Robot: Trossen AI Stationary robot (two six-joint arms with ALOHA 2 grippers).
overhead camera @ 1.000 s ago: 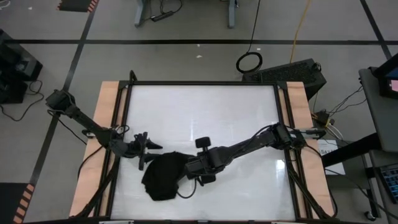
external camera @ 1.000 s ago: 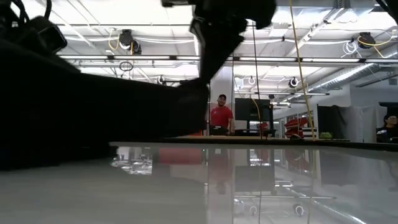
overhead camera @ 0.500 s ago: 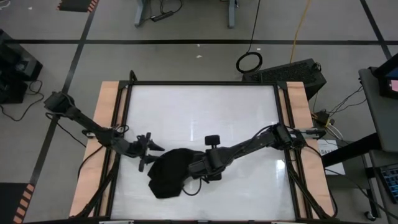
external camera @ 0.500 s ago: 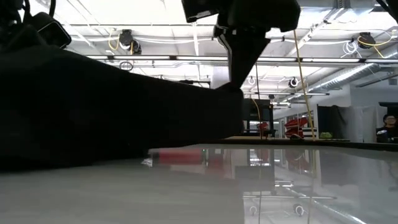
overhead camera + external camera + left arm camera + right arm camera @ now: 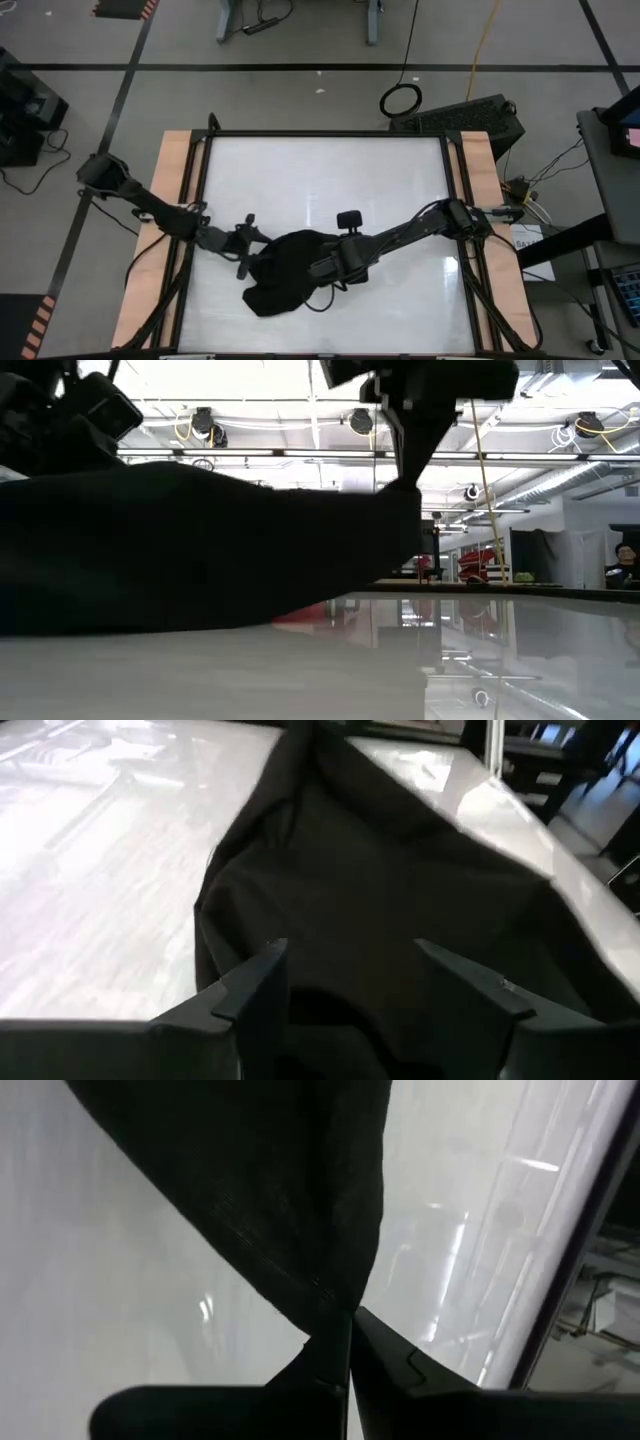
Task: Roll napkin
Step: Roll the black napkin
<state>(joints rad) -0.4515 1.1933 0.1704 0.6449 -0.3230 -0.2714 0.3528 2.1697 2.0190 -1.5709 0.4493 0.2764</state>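
Surface (image 5: 330, 175) first: the white top lies mostly bare, and the only task item on it is the napkin (image 5: 283, 278), a crumpled black heap near the front edge, slightly toward the left side. Nothing about that heap reads as a roll; from above it is an irregular bunch with folds going every way, and the low view shows it as a broad dark mound whose one end is drawn up off the top. By that shape I judge the task to be at its opening stage, with the cloth not spread flat, no straight edge laid out and no turn of a roll begun. Flattening, aligning an edge and winding all appear left to do. The right gripper (image 5: 322, 268) sits at the heap's right side, its fingers pinched together on a fold of the fabric, which the right wrist view shows running straight down into the closed tips. The left gripper (image 5: 352, 982) is at the heap's left side, fingers parted with the cloth lying between and ahead of them; whether they touch it cannot be told. No white tag shows in any view.
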